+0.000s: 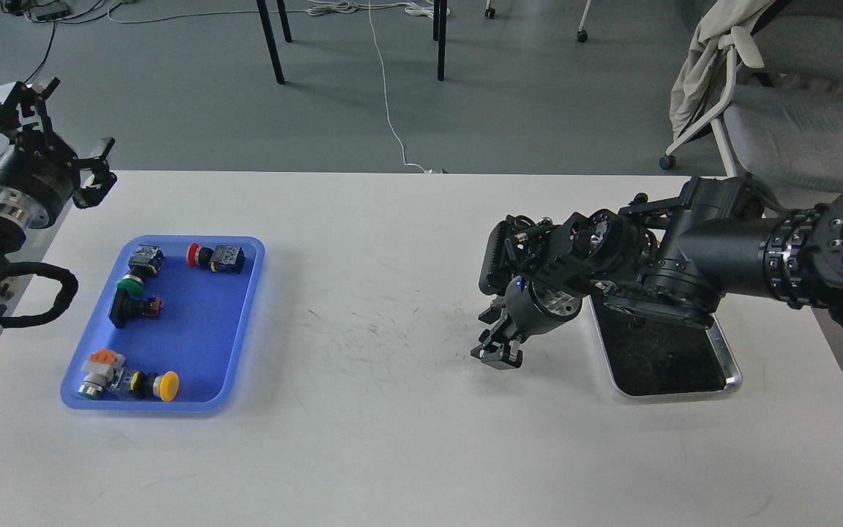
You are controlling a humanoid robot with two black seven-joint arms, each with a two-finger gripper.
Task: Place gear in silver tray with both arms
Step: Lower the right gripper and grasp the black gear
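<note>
Right gripper [496, 354] low over white table [392, 410], left of silver tray [729, 366], opening unclear; left gripper [48, 124] raised, spread wide, empty

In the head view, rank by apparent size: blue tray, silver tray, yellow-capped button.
1. blue tray, clearly largest.
2. silver tray, though the right arm hides part of it.
3. yellow-capped button, far smallest.

White table [392, 439]. Rectangular shiny silver tray [730, 366] at right, partly under the black right arm; right gripper [496, 353] pointing down at the tabletop just left of it. Blue plastic tray [231, 344] of push-button switches at left. Left gripper [48, 117] raised, fingers spread.
</note>
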